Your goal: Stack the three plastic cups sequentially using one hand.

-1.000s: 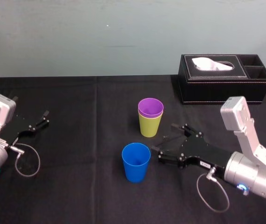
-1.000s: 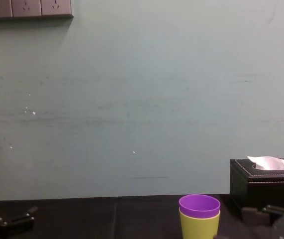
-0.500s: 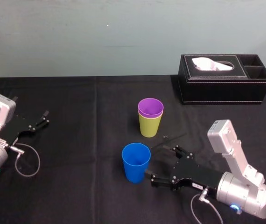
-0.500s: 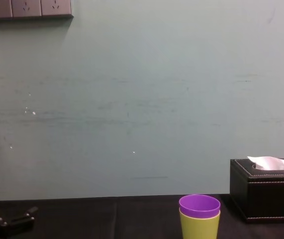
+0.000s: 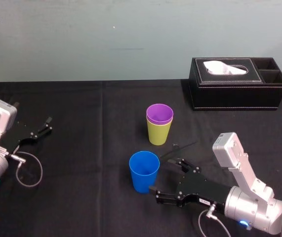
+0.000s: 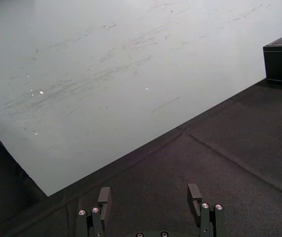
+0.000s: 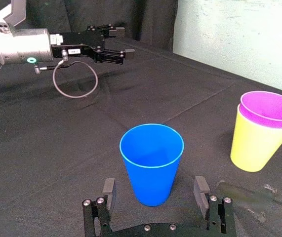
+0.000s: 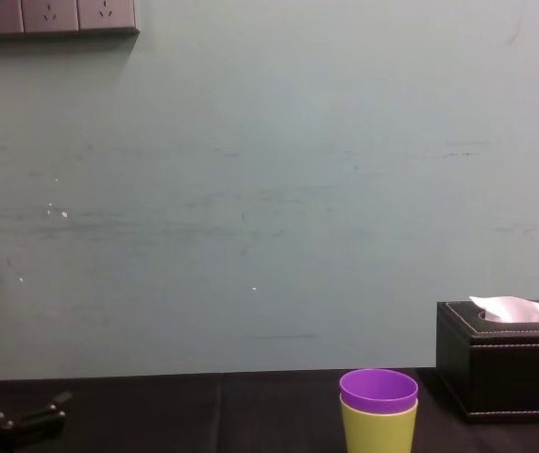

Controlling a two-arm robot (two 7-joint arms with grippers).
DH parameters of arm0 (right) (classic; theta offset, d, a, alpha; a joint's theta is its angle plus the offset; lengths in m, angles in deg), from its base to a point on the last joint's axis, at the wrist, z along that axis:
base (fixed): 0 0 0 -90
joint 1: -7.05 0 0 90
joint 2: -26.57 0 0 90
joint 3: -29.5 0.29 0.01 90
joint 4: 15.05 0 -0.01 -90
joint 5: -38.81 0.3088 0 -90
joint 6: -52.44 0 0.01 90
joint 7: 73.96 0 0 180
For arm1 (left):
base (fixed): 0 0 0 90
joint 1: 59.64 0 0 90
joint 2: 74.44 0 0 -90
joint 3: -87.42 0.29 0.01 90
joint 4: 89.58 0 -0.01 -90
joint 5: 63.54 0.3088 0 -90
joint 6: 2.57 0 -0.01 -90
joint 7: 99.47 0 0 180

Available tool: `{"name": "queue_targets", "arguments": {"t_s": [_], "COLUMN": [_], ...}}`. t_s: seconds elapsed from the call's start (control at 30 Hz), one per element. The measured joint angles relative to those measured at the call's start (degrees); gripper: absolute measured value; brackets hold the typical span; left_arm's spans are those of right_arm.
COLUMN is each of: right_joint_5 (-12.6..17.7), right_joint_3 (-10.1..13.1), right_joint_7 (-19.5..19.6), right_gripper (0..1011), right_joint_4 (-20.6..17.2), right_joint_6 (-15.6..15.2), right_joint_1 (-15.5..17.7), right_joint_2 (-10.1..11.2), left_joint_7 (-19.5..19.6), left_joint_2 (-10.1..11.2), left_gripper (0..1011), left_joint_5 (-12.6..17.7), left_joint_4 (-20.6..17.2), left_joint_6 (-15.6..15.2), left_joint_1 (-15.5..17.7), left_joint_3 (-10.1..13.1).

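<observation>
The black-clothed table [image 5: 81,98] carries a black tissue box [image 5: 237,84] at its far right, well apart from the cups. The right arm reaches in low from the near right. Its claw [image 5: 163,178] lies just beside the blue cup [image 5: 144,171], fingers spread apart. In the right wrist view the cup stands upright between the two fingers, with a gap on each side, so nothing is clamped. The left claw [image 5: 44,126] rests idle at the table's left edge, its fingers also apart and holding nothing. The blue cup stands alone near the table's middle. Just behind it and a little to the right, the purple cup [image 5: 159,114] sits nested in the yellow-green cup [image 5: 158,133], both upright.
</observation>
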Motion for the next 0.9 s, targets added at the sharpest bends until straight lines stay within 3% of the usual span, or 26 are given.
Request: {"name": "queue_targets", "arguments": {"t_s": [0.9], "right_joint_5": [-1.59], "right_joint_3": [-2.07], "right_joint_7": [-0.14], "right_gripper": [1003], "right_joint_4": [3.22], "right_joint_6": [-0.39], "right_joint_1": [-3.25], "right_joint_2": [-2.83], "left_joint_7": [0.00], "left_joint_2": [0.00], "left_gripper": [1010], "left_joint_5": [0.00], "left_joint_4": [0.00], "left_joint_6": [0.00], "left_joint_1": [0.00], "left_joint_3": [0.00]}}
